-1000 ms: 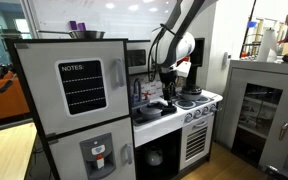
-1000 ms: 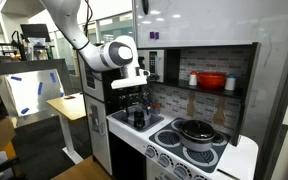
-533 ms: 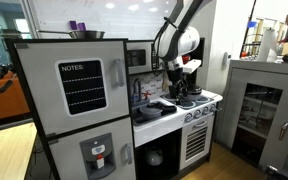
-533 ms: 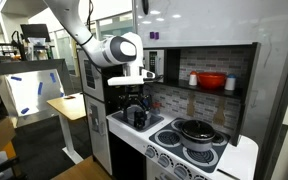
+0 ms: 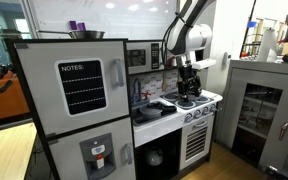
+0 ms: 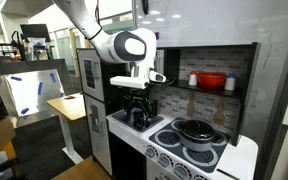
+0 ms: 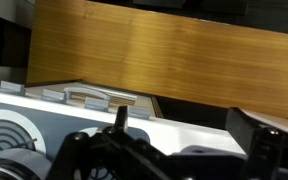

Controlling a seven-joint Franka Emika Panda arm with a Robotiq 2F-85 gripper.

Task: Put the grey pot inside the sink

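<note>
The grey pot, dark with a lid, sits on the toy kitchen's stove; in the other exterior view it is partly hidden under the gripper. The sink lies left of the stove and shows in both exterior views, with a dark object in it. My gripper hangs above the counter between sink and stove, and over the stove side in an exterior view. In the wrist view the gripper is open and empty, with white counter between its fingers.
The wooden floor shows past the counter's front edge. A red bowl stands on the back shelf. The toy fridge stands beside and the microwave above the sink. A faucet rises behind it.
The gripper has moved away from above the sink toward the stove and risen a little. It stays open and empty. The pot has not moved.
</note>
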